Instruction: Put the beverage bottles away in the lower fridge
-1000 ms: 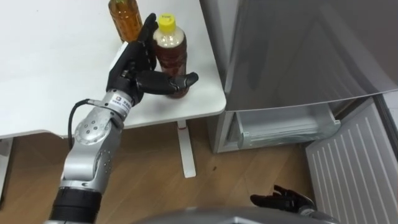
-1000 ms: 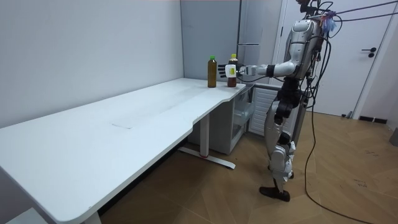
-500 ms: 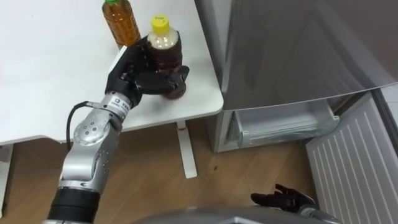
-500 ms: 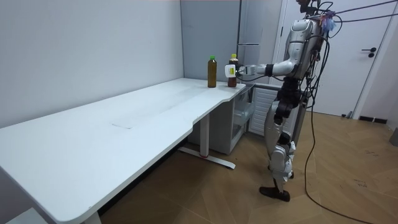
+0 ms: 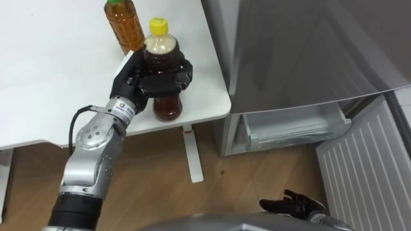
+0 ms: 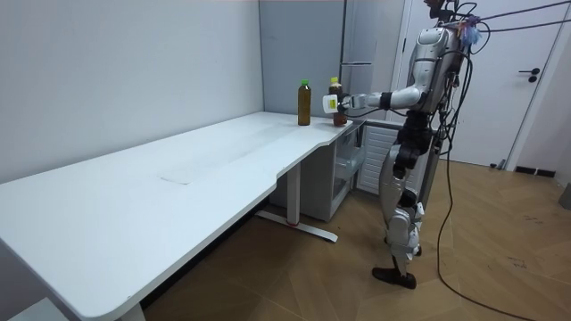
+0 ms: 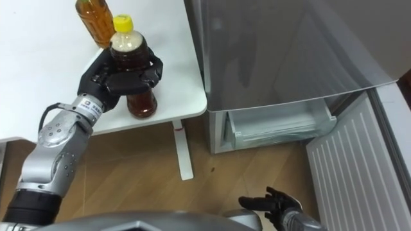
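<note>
As left hand [image 5: 133, 81] grips, fingers [image 5: 166, 82] encircle bottle [image 5: 166, 106]

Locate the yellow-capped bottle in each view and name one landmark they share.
Left eye view: the yellow-capped bottle is upper centre-left, gripped by the left robot hand at the table's corner.
Right eye view: upper left, in the same grip.
Room view: upper centre-right, at the end of the outstretched arm.
Shared landmark: the other bottle, standing on the white table just beside it.
</note>
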### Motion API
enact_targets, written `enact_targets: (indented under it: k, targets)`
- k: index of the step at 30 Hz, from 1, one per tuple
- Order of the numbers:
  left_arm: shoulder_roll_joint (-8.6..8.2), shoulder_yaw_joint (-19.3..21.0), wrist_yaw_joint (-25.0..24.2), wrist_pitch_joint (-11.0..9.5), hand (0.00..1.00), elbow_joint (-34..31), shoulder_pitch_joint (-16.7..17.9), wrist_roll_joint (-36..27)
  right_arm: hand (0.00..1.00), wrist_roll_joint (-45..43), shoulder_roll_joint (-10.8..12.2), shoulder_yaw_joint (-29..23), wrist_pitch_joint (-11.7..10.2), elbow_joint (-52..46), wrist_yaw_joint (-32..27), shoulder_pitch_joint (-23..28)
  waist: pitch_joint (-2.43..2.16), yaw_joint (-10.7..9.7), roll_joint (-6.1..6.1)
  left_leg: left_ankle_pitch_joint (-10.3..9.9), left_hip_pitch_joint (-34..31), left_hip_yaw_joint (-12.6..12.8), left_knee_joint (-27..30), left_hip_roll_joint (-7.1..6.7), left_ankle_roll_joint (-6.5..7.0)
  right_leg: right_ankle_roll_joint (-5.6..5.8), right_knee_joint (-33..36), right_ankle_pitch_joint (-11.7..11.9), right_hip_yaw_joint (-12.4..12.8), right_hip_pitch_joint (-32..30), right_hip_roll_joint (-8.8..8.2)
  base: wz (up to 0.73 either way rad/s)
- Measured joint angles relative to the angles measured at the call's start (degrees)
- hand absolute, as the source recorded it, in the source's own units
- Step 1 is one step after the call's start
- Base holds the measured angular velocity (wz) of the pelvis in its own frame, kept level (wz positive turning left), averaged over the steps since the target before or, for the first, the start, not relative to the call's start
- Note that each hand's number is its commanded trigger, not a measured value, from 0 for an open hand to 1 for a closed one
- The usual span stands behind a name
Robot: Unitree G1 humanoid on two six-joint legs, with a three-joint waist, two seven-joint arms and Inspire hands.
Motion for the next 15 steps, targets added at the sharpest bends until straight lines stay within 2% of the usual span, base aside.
enact_targets:
  k: [5,15]
  targets:
    - [0.02,0.0,0.2,0.2,1.00,0.0,0.0,0.0,0.00,0.0,0.0,0.0,0.0,0.0,0.0,0.0,0.03,0.0,-0.53,0.0,0.0,0.0,0.0,0.00,0.00,0.00,0.1,0.0,0.0,0.2,0.00,0.00]
    - [0.02,0.0,-0.3,0.3,1.00,-0.3,0.0,-0.1,0.00,0.0,0.0,0.6,-0.1,0.0,0.4,-0.1,0.02,0.2,-0.55,0.0,0.1,0.0,0.2,0.03,0.00,-0.02,0.2,0.0,-0.1,0.0,0.01,0.00]
